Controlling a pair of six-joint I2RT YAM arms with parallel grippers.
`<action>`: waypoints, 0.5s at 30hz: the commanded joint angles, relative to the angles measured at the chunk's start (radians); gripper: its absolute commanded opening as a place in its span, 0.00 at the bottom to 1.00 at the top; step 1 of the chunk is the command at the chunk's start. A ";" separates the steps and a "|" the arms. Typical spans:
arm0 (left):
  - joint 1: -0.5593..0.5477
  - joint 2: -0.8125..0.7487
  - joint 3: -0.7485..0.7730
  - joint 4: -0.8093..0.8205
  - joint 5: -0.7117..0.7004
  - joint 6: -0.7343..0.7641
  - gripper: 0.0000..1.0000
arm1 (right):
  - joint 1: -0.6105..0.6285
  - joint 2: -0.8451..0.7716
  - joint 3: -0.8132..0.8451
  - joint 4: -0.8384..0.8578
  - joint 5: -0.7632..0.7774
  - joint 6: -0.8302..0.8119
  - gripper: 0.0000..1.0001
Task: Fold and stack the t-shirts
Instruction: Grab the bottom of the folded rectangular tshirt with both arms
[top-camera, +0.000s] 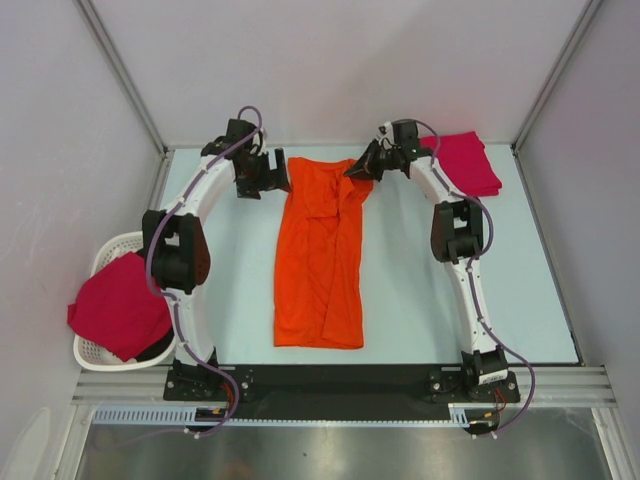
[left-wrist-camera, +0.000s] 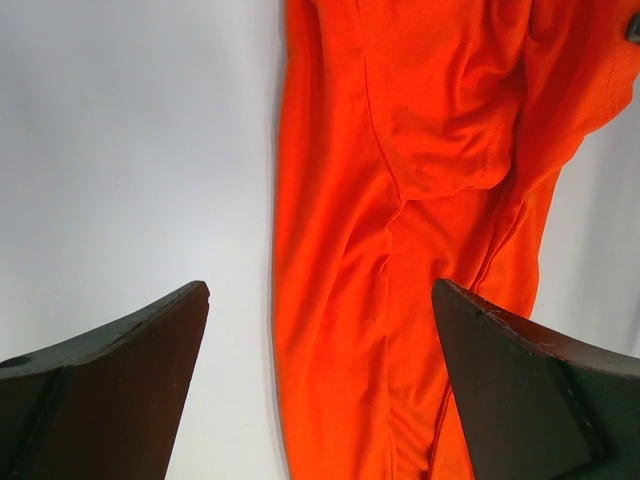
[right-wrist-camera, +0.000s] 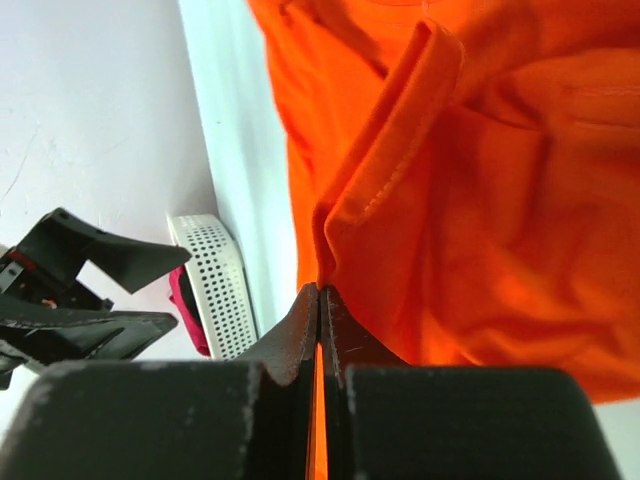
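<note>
Right gripper (right-wrist-camera: 319, 292) is pinched shut on a hem of the orange t-shirt (top-camera: 318, 262) — lying lengthwise mid-table (top-camera: 430, 300), sides folded in — probably to carry that edge over. Left gripper (left-wrist-camera: 320, 300) hovers above the opposite corner, jaws spread wide, empty.

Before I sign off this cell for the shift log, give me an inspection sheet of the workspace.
Surface: pale table, flat.
Job's things: orange t-shirt lengthwise mid-table, sides folded in; folded crimson-pink t-shirt at far right corner; second crimson-pink t-shirt draped over the white plastic basket.
Clutter: that basket, near left; nothing else seen.
Grippers: left gripper open beside the orange shirt's far edge; right gripper shut on its cloth.
Cables: purple cables along both arms.
Surroundings: white enclosure walls.
</note>
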 joint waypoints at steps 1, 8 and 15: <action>0.004 -0.068 -0.007 0.011 0.004 0.030 1.00 | 0.033 -0.062 0.039 0.060 -0.042 0.032 0.00; 0.004 -0.074 -0.015 0.012 0.001 0.032 1.00 | 0.086 -0.029 0.053 0.082 -0.069 0.058 0.00; 0.004 -0.078 -0.024 0.015 0.001 0.032 1.00 | 0.136 0.003 0.064 0.137 -0.082 0.092 0.00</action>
